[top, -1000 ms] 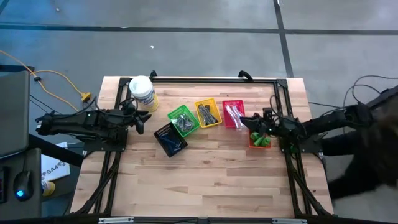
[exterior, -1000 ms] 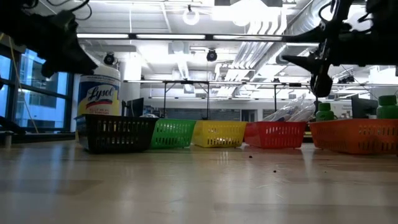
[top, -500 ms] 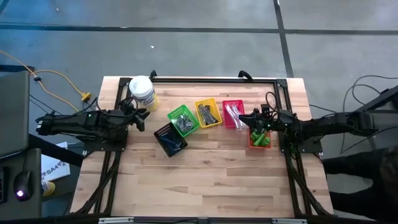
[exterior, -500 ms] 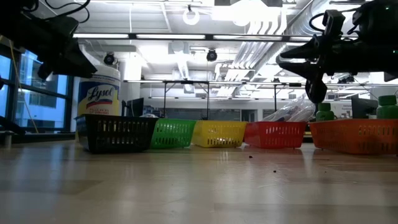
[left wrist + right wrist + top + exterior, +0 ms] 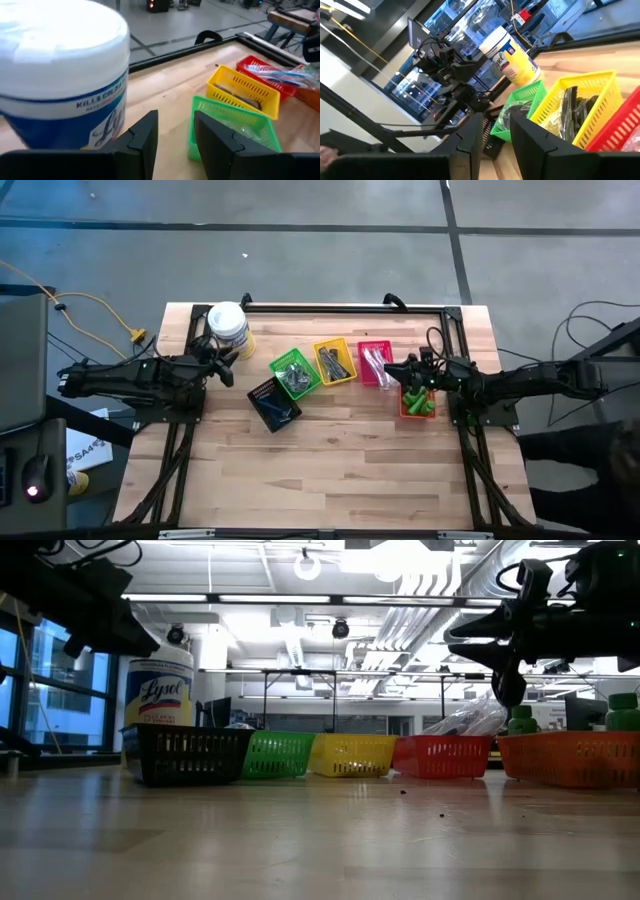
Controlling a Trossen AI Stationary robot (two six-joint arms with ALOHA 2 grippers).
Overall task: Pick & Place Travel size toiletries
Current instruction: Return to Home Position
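From above, taking the clock from the middle of the wooden table (image 5: 330,470), a Lysol wipes tub (image 5: 228,328) stands toward 10 o'clock, and the left gripper (image 5: 228,366) hovers just below it in the picture. The black basket (image 5: 266,392) at 9 o'clock holds blue razors (image 5: 280,411). The green basket (image 5: 303,360) at 11 holds bagged dark pieces (image 5: 294,378), and the yellow basket (image 5: 326,348) at 12 holds dark strips (image 5: 337,364). The red basket (image 5: 376,345) at 1 holds clear-white packets (image 5: 374,367), and the orange basket (image 5: 407,413) at 3 holds green bottles (image 5: 420,403). The right gripper (image 5: 396,370) hangs at 2 o'clock, over the gap between the red and orange baskets. At table height the five baskets stand in a row from black to orange, the tub rises behind the black one, green bottle tops (image 5: 523,720) poke above the orange rim, and both arms hang clear of the table. From the left wrist, the two fingers (image 5: 143,135) stand slightly apart with nothing between them; the tub is close ahead, and the green, yellow and red baskets lie beyond. From the right wrist, the fingers (image 5: 470,136) are likewise slightly parted and empty, facing the yellow and green baskets, with the tub and the left arm beyond.
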